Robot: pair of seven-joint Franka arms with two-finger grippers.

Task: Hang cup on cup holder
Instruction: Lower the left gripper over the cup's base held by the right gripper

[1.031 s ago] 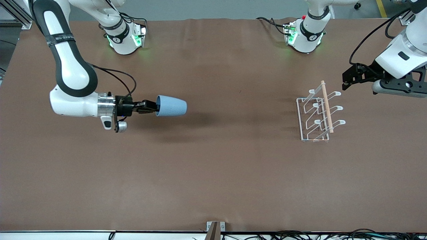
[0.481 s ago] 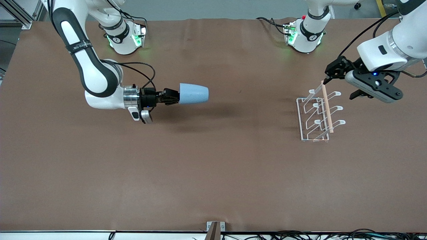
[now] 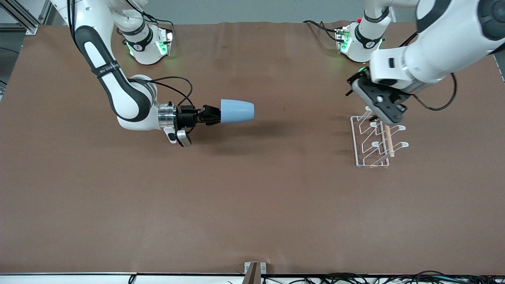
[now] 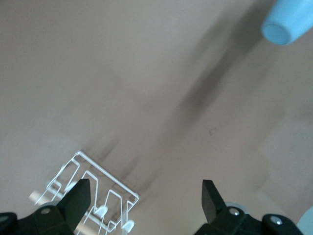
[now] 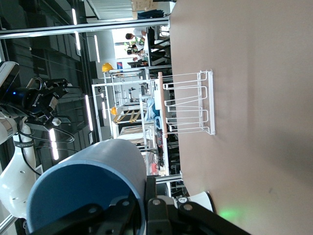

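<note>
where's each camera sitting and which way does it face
Front: high across the table, facing both arms; right gripper holds the cup, left gripper is over the rack.
Left wrist: looks down past its open jaws at the rack, cup farther off.
Right wrist: looks along the cup toward the rack.
All share cup and rack.

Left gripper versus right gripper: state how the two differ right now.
The right gripper is shut on the light-blue cup, carried on its side over the table; the left gripper holds nothing, its fingers spread open. The right gripper points sideways toward the cup holder; the left hangs over that holder's end. Both are black and two-fingered.
</note>
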